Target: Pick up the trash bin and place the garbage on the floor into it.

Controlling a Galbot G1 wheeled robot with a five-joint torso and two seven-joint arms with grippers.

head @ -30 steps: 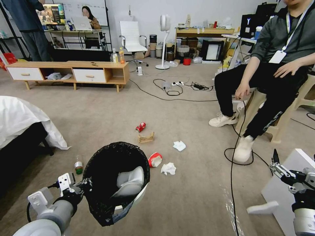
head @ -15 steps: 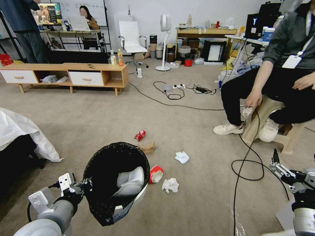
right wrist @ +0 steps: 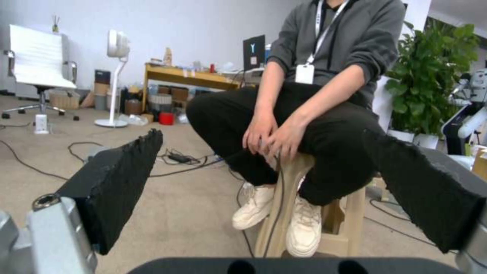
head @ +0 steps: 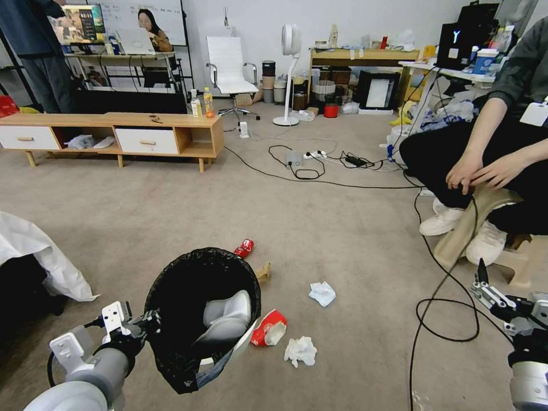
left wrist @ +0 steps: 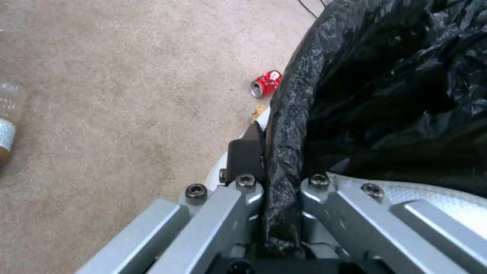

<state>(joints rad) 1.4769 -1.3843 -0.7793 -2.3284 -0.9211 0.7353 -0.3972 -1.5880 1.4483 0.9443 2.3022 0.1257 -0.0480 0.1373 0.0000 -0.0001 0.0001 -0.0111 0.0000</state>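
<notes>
Bin carried on our left, litter scattered on the carpet ahead, right arm free.

Our left gripper (head: 149,319) is clamped tight on the bag-covered rim of the trash bin (head: 201,317), which hangs tilted off the floor (head: 142,211) with its mouth towards us. To its right lie the crushed red can (head: 244,248), a brown paper piece (head: 264,270) partly hidden behind the rim, the red-and-white wrapper (head: 269,329) just beside the bin, and two white tissues (head: 322,293) (head: 301,350). Further right, a black cable (head: 445,297) loops on the carpet near our right gripper (right wrist: 264,198), which hangs wide open and empty. We judge that the pinch seems to bite mostly on loose bag, so the bin could slip or tip further, and the right arm could snag the cable when reaching down.
</notes>
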